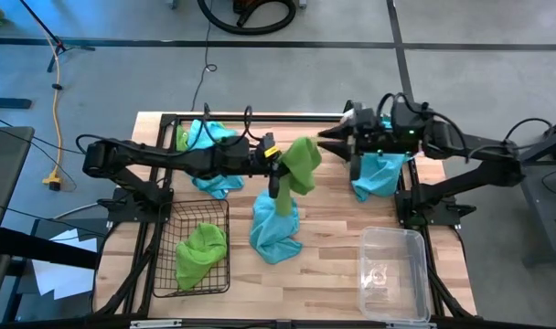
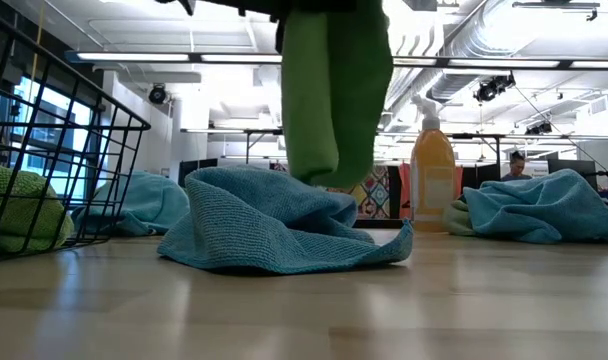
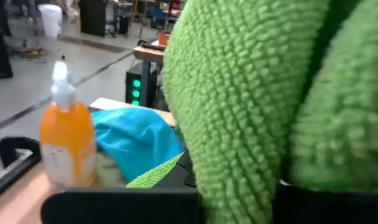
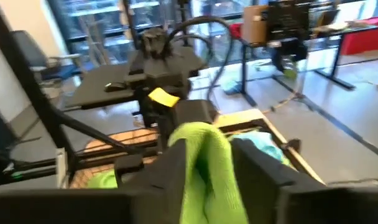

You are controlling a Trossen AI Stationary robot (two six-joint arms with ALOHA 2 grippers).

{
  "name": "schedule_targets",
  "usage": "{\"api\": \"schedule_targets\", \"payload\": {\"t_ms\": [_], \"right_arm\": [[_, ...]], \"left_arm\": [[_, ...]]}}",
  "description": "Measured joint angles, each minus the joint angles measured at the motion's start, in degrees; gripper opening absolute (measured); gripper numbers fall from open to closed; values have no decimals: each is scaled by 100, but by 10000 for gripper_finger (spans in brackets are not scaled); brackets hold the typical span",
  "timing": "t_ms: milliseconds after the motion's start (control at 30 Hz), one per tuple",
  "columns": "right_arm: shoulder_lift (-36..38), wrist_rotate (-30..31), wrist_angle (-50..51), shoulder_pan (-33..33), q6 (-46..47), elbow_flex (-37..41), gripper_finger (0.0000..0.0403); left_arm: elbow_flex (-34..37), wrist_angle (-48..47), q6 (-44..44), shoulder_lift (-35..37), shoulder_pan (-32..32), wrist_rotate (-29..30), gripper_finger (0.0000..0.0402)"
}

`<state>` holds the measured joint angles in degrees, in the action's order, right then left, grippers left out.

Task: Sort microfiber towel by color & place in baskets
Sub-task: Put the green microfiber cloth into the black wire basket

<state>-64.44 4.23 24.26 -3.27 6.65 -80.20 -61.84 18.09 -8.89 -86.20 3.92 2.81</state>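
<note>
Pale wood table (image 1: 333,265), largest item on our list, carries everything else. Next, two baskets at its near edge: the wire basket (image 1: 164,274) on the left already holds one green towel (image 1: 200,251); the clear basket (image 1: 415,283) on the right holds no towel.

Blue towels, we count three unsorted: one heaped mid-table (image 1: 276,228), one at the far left (image 1: 209,137) with a bit of green beside it, one draped at the far right (image 1: 380,174). A spray bottle (image 2: 433,165) stands at the back.

We judge the sort barely begun: one green placed, a second in the air, no blue binned.

Lifted green towel (image 1: 301,163): it hangs clear above the middle blue heap. The left gripper (image 1: 276,170) is clenched on it, fingers buried in the pile. The right gripper (image 1: 333,137) points at the same cloth from the other side; whether its fingers grip or merely frame it we cannot tell.
</note>
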Motion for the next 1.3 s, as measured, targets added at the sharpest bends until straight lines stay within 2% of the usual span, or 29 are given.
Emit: {"api": "schedule_targets", "payload": {"t_ms": [167,300,533,800,900,1033,1133,1300], "right_arm": [[401,400,638,-3,82,-2,226],[703,554,1244,-2,111,-2,271],[950,984,1932,-4,387,-2,284],[821,981,1979,-4,385,-2,284],[755,979,1976,-4,386,-2,284],[635,978,1971,-4,396,-2,284],[563,976,1967,-4,518,-2,284],[467,973,1973,-4,673,-2,284]], "left_arm": [[4,-1146,209,500,150,156,0],[4,-2121,450,1049,233,419,0],[4,-3274,512,2272,287,1090,0],[1,-4365,102,3564,-13,1284,0],[1,-4521,-276,3938,-320,1297,0],[1,-4533,-713,4228,-1037,1062,0],[-19,-4761,-1200,4261,-1687,1045,0],[-230,-5719,-2398,3993,-2828,1038,0]]}}
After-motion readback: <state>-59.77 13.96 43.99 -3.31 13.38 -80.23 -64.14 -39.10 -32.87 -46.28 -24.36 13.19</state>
